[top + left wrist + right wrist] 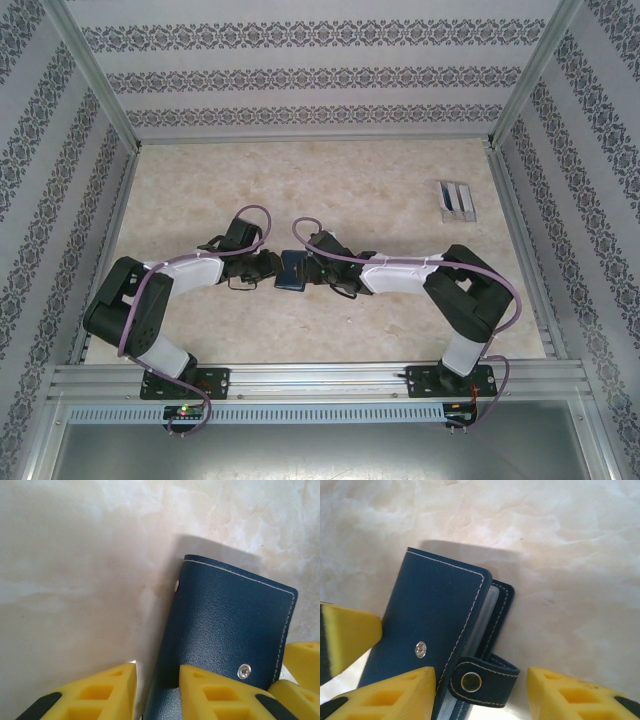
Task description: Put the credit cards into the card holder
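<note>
**Grippers and card holder at mid-table.** The left gripper [157, 677] has its jaws part-way apart across the left edge of the card holder [225, 620]. In the left wrist view one yellow finger [220, 695] overlaps the navy cover near its small stud. The other finger [95, 695] stands just beside the edge, with a thin sliver of table between them. Whether this gripper actually pinches the cover cannot be told.

The right gripper [480, 675] has its fingers well apart and clamps nothing. The holder's snap strap [482, 680] lies loose in the gap. One finger [395, 692] touches the stitched cover at the lower left of the frame. The other [575, 695] is clear of the strap, with bare table between them. Pale inner sleeves show at the holder's open edge beside the strap.

In the overhead view the holder sits at centre frame, its long axis running up and down the picture. The left gripper meets it from the left and the right gripper from the right, so both are equally near it.

The credit cards [457, 200] lie flat at the upper right of the table [300, 180], well apart from both grippers. They are too small there to tell one from another.

*Judgement:* no card is in the holder's mouth yet. The coming move turns on the cards lying up and to the right of the holder, on the right arm's side. The right arm is therefore the likelier one to fetch them while the left steadies the holder.
</note>
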Action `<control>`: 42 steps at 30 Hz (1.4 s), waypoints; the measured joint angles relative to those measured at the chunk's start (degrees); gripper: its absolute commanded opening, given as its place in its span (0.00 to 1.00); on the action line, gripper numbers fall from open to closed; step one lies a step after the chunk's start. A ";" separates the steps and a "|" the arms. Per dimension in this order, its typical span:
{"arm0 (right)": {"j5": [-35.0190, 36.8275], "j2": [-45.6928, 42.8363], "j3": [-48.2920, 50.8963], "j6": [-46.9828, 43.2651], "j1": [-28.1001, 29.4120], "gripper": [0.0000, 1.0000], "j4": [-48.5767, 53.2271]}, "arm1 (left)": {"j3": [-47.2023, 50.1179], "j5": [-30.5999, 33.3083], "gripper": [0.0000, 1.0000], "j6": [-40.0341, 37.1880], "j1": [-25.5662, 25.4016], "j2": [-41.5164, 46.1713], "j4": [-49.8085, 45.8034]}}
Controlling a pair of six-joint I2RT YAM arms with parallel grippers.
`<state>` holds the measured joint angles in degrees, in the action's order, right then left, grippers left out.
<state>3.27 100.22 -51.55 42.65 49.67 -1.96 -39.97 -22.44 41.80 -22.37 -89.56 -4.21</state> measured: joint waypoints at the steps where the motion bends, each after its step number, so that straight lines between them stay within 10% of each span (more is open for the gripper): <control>1: 0.42 0.35 0.00 -0.13 0.00 0.42 0.02 | 0.00 -0.07 0.30 0.00 0.00 -0.22 0.13; 10: 2.54 0.52 0.24 -1.05 -0.02 0.18 0.57 | -0.83 -0.79 0.32 -0.24 -0.28 -1.99 0.70; 17: 2.34 -1.25 1.20 -3.96 -0.04 0.46 0.63 | -1.57 0.92 0.29 -1.03 -1.05 -2.40 0.13; 42: 1.70 3.48 -1.14 -6.73 -4.70 0.38 0.07 | 0.85 0.26 0.19 4.87 -1.25 -3.63 7.82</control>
<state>4.97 103.70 -52.69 35.92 44.97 -1.89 -39.11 -22.17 46.68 -23.62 -93.19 3.62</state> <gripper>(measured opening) 0.404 0.198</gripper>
